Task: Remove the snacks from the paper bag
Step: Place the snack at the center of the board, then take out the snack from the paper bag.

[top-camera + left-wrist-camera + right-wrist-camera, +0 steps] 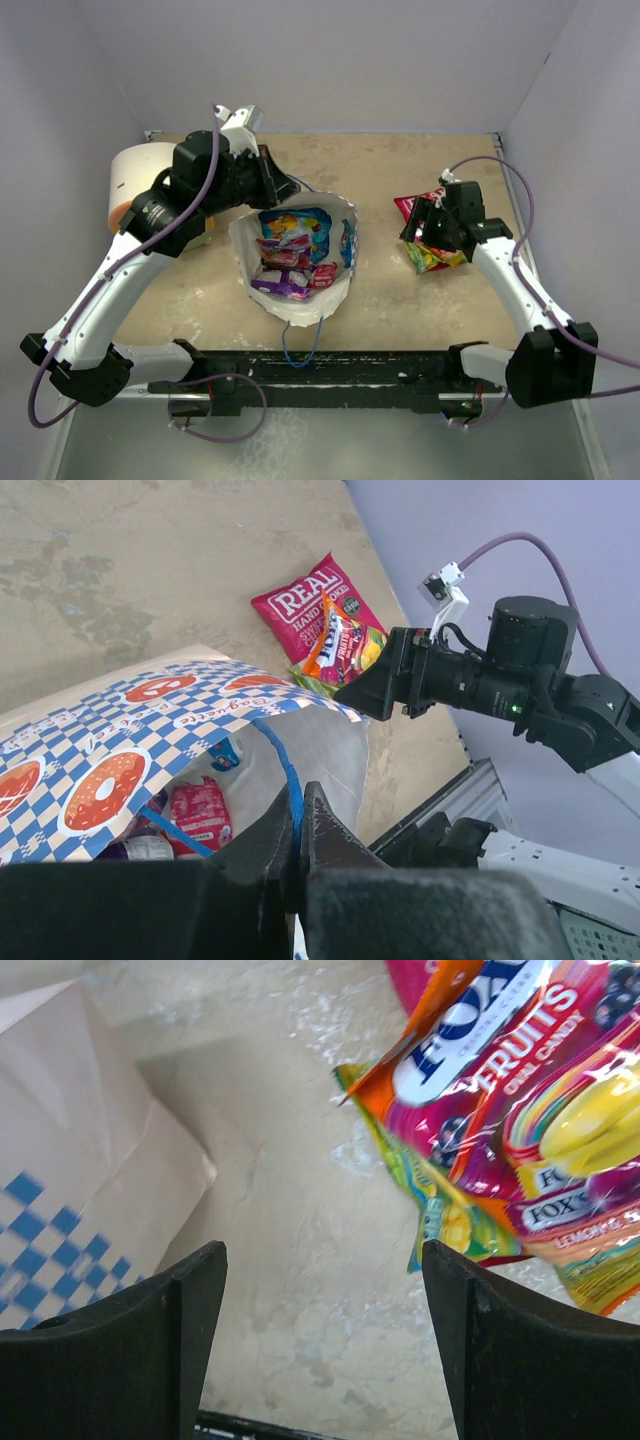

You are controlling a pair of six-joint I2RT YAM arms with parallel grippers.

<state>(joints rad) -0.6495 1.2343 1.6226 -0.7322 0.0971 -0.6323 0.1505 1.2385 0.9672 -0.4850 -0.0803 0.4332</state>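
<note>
The paper bag [342, 215] lies open on the table, its mouth facing up. Inside are snacks: a blue packet [297, 225], a pink one [283, 252] and a purple one [285, 287]. My left gripper [300, 802] is shut on the bag's blue cord handle [283, 760] at the far rim. Right of the bag, a pink-red "REAL" packet [300, 605] lies on the table with a Fox's fruit-candy packet [520, 1110] overlapping it. My right gripper [325, 1260] hangs open beside the candy packet, only bare table between its fingers.
A white-and-orange cylinder [130, 185] stands at the back left behind my left arm. A black rail [330, 365] runs along the near edge. Walls close in the back and both sides.
</note>
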